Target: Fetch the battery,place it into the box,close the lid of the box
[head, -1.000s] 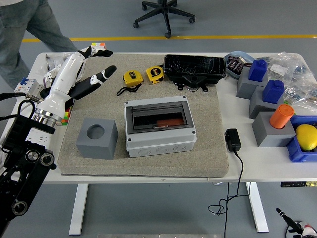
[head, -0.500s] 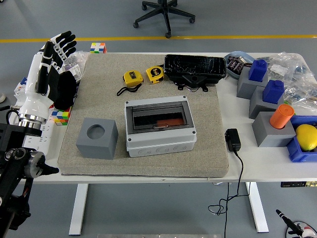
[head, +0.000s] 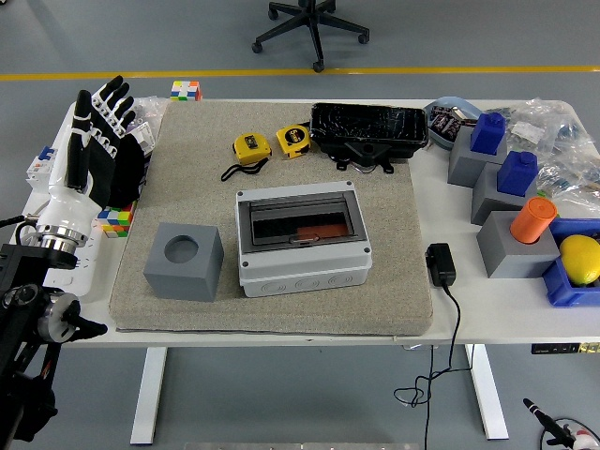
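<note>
The grey box (head: 298,240) sits in the middle of the beige mat (head: 281,187), its dark see-through lid (head: 298,221) lying flat over the opening. An orange slab, apparently the battery (head: 315,231), shows through the lid inside the box. My left hand (head: 105,117) stands upright over the table's left edge, well left of the box, fingers spread and holding nothing. My right gripper just shows at the picture's bottom right corner.
A grey cube with a round hole (head: 184,261) stands left of the box. Two yellow tape measures (head: 251,146) and a black case (head: 368,127) lie behind it. A black adapter (head: 441,263) and its cable lie to the right. Grey blocks, an orange cylinder (head: 532,219) and a lemon (head: 581,258) crowd the right edge.
My left arm has pulled back from over the mat to the table's left edge, the hand turning upright. The person at the top left has left the picture.
</note>
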Action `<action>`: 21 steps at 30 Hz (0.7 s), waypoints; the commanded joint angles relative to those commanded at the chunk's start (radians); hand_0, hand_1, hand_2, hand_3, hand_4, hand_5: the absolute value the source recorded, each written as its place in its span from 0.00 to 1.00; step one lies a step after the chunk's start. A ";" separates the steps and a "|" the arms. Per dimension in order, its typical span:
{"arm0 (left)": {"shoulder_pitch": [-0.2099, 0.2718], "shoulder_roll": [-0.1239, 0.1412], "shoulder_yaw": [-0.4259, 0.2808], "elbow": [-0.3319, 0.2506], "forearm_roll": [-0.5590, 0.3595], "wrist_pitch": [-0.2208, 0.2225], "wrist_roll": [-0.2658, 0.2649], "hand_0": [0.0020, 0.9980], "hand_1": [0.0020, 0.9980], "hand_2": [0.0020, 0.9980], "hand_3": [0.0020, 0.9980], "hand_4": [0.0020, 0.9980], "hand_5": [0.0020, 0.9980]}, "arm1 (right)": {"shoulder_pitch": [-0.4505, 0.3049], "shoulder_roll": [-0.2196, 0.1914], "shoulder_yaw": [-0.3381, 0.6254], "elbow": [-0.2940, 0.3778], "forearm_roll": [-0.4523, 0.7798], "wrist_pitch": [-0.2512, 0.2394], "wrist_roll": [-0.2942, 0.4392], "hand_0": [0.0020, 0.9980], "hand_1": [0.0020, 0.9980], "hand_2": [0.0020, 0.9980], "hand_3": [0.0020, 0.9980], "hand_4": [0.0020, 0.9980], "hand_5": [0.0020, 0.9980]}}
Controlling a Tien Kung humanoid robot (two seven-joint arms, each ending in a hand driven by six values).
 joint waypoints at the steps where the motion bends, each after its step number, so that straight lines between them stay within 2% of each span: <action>1: 0.000 0.004 -0.006 -0.003 0.032 -0.002 0.014 1.00 1.00 0.97 0.94 1.00 1.00 | 0.000 0.000 -0.001 0.000 -0.001 0.000 0.000 0.86 0.81 0.79 0.85 1.00 1.00; 6: 0.002 0.015 -0.038 -0.022 0.208 -0.018 0.089 0.99 1.00 0.96 0.93 1.00 0.97 | -0.001 0.000 -0.004 0.000 -0.001 0.000 0.000 0.86 0.81 0.79 0.85 1.00 1.00; 10: 0.007 0.005 -0.068 -0.040 0.357 -0.046 0.154 0.99 1.00 0.96 0.93 1.00 0.97 | -0.002 0.003 -0.006 0.000 -0.006 0.001 -0.001 0.86 0.81 0.79 0.85 1.00 1.00; 11: 0.009 0.002 -0.071 -0.040 0.382 -0.050 0.161 0.97 0.98 0.95 0.91 1.00 0.97 | -0.003 0.003 -0.006 0.000 -0.008 0.001 -0.001 0.86 0.81 0.79 0.85 1.00 1.00; 13: 0.011 -0.003 -0.073 -0.037 0.395 -0.053 0.164 0.97 0.98 0.95 0.91 1.00 0.97 | -0.004 0.004 -0.006 0.000 -0.010 0.001 -0.001 0.86 0.81 0.79 0.85 1.00 1.00; 16: 0.015 -0.011 -0.075 -0.025 0.374 -0.025 0.152 0.97 0.98 0.95 0.91 1.00 0.97 | -0.008 0.004 -0.013 0.000 -0.009 0.001 0.000 0.86 0.81 0.79 0.85 1.00 1.00; 17: 0.016 -0.012 -0.076 -0.023 0.372 -0.023 0.150 0.90 0.93 0.90 0.87 1.00 0.99 | -0.009 0.005 -0.013 0.000 -0.009 0.001 0.000 0.86 0.81 0.79 0.85 1.00 1.00; 21: 0.024 -0.016 -0.074 0.001 0.331 -0.006 0.124 0.90 0.93 0.90 0.87 1.00 0.99 | -0.017 0.006 -0.011 0.000 -0.016 0.001 -0.001 0.86 0.81 0.79 0.85 1.00 1.00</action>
